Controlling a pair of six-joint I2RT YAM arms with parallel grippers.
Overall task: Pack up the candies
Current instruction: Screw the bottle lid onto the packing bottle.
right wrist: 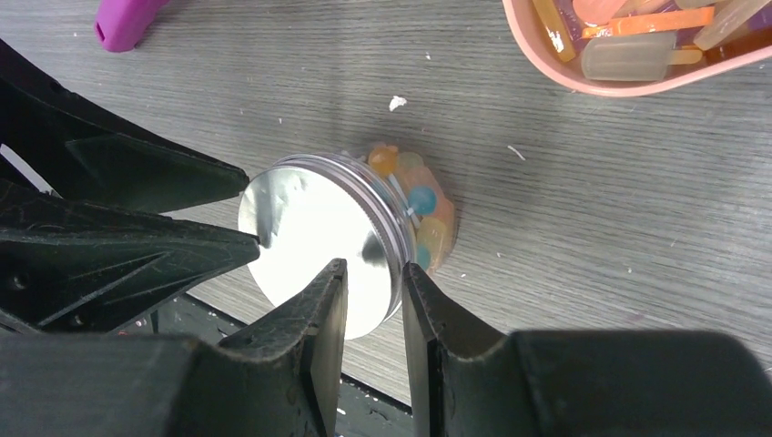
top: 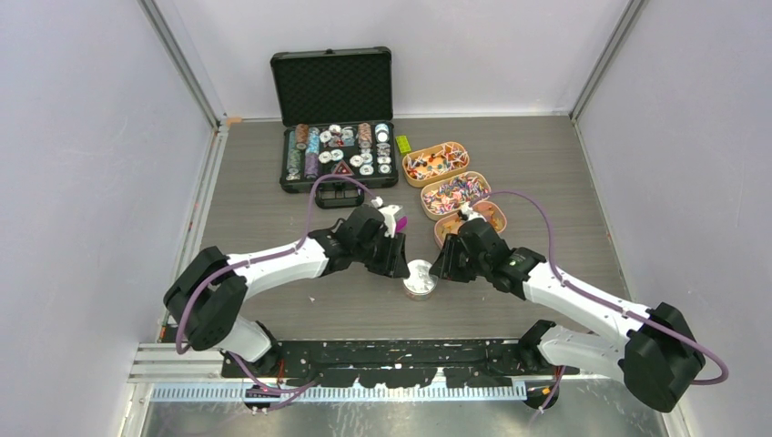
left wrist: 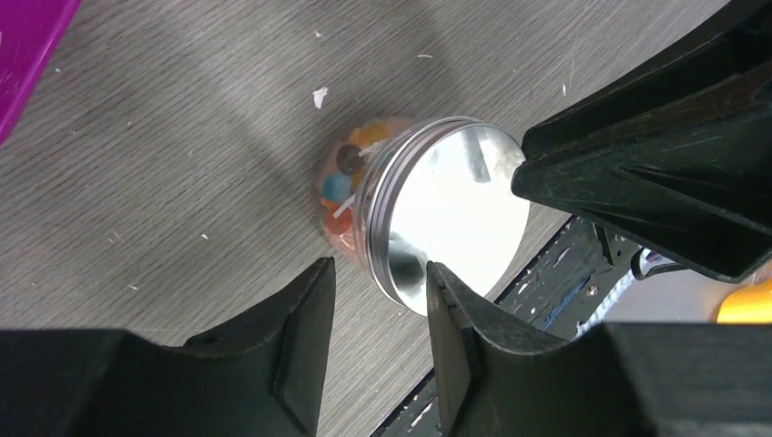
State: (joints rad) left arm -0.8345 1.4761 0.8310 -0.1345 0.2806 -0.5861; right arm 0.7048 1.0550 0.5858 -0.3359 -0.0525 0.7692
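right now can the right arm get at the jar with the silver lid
Probably yes. The right hand is slightly open and sits right at the lid edge of the jar, with nothing in the way. The left hand crowds the lid's other side, so room looks tight.

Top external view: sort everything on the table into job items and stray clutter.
For the job:
candies
oval trays holding them
lidded jar with candies inside
magenta scoop

Lying about:
open case of poker chips
small yellow-green block
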